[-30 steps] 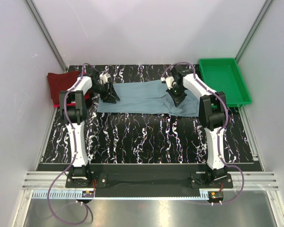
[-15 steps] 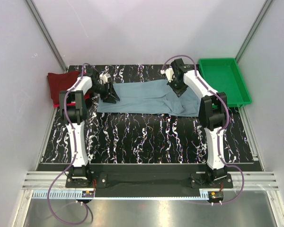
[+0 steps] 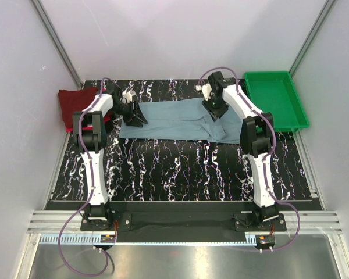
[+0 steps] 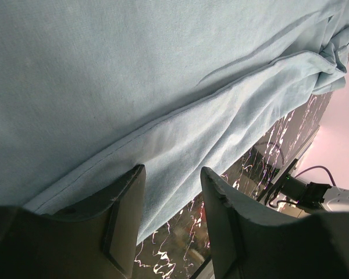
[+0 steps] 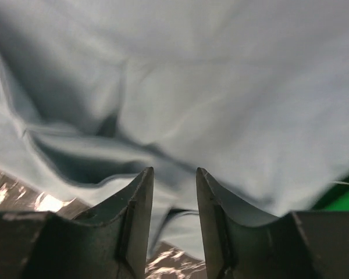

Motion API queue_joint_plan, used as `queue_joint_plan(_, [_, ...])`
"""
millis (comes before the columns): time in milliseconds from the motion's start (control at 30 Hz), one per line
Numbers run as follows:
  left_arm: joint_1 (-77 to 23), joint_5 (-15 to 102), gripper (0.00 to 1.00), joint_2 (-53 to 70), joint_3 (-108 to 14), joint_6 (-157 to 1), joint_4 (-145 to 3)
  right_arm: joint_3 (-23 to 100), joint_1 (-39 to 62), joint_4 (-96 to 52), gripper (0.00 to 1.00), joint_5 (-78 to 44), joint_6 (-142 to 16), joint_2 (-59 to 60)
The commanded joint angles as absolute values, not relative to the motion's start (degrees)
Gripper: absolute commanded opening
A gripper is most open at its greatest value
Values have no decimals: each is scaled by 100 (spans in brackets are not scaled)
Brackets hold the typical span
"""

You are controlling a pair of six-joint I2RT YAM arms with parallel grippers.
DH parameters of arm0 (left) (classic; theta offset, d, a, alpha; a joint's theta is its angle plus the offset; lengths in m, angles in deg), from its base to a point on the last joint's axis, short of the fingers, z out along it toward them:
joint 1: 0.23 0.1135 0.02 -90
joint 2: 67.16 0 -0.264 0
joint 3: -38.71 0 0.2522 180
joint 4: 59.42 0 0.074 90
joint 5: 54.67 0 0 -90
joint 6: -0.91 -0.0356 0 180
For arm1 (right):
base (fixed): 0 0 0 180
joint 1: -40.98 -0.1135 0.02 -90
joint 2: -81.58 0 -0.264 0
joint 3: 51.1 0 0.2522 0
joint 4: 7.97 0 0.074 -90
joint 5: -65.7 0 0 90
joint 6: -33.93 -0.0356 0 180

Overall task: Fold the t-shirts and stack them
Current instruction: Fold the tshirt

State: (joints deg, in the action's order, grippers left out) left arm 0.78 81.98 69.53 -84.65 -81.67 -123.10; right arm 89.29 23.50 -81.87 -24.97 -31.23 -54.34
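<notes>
Lab cell: white panel walls (image 3: 180, 35), aluminium rails (image 3: 52, 221).

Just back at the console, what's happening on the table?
The dusty grey-blue cloth t-shirt lies as a long strip on the black marbled table. The left pincer hangs open at its left end, the right pincer open near its right end; neither holds cloth.

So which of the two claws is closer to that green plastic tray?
Right. The right gripper hangs over the right end of the large grey-blue cloth t-shirt, near the green plastic tray; the left gripper sits at the shirt's far left end.
</notes>
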Motion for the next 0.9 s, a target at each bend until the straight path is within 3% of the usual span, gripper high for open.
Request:
queue_joint_plan(0, [38, 8270, 48, 6653, -8483, -8171, -12249, 8581, 2349, -8641, 43, -1738, -3444, -5018])
queue_joint_plan(367, [3, 8165, 48, 6582, -8412, -8250, -12293, 8298, 2937, -8730, 39, -1165, -3735, -4736])
queue_joint_plan(867, [-137, 8068, 48, 6495, -8386, -8338, -12346, 8403, 3008, -8888, 36, -708, -3682, -5096])
